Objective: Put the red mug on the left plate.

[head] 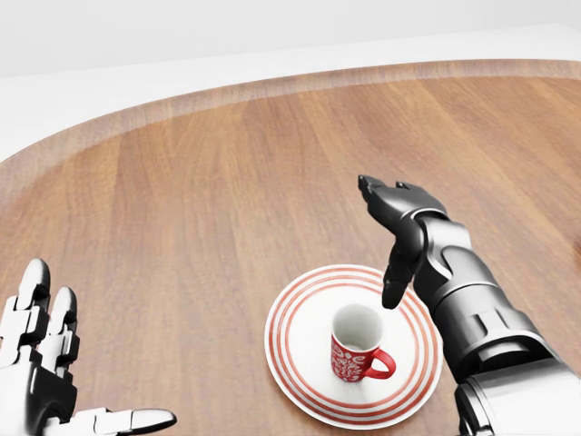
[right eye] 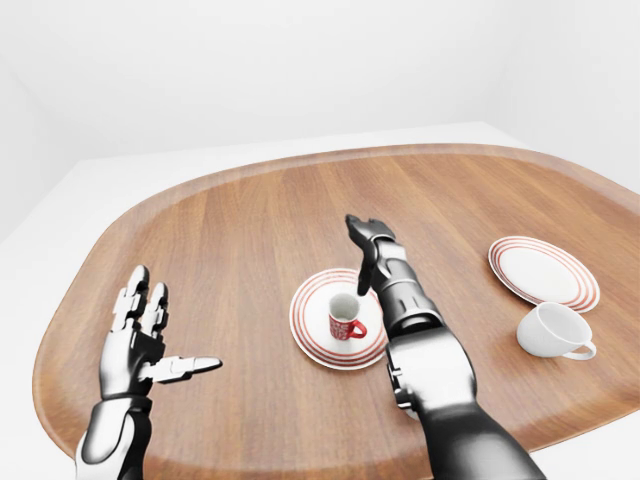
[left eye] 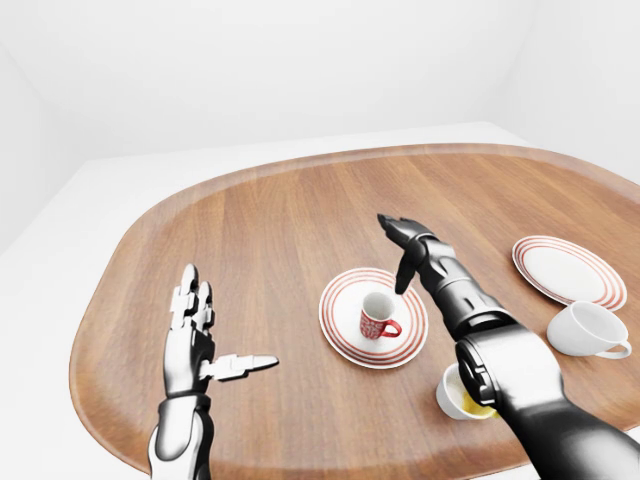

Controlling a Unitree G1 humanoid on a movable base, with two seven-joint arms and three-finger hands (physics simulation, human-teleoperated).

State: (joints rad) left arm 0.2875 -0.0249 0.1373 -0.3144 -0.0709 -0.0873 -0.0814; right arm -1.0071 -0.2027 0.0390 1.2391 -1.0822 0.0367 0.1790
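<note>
A rounded wooden surface (left eye: 270, 230) in a bare white room: the red mug (head: 356, 350) stands upright on the left plate (head: 295, 350), centre of the left-eye view. The right hand (head: 397, 238) hovers spread above it, touching nothing; left hand (left eye: 200, 335) spread, idle. Placement looks done.

Two red-ringed plates are counted: left plate (left eye: 345, 325), right plate (left eye: 568, 269). Three cups are seen: one red mug (head: 358, 355), one white mug (left eye: 588, 330), and one cup with yellowish contents (left eye: 460, 398), partly hidden. One wooden table (left eye: 270, 230). Two robot hands.
</note>
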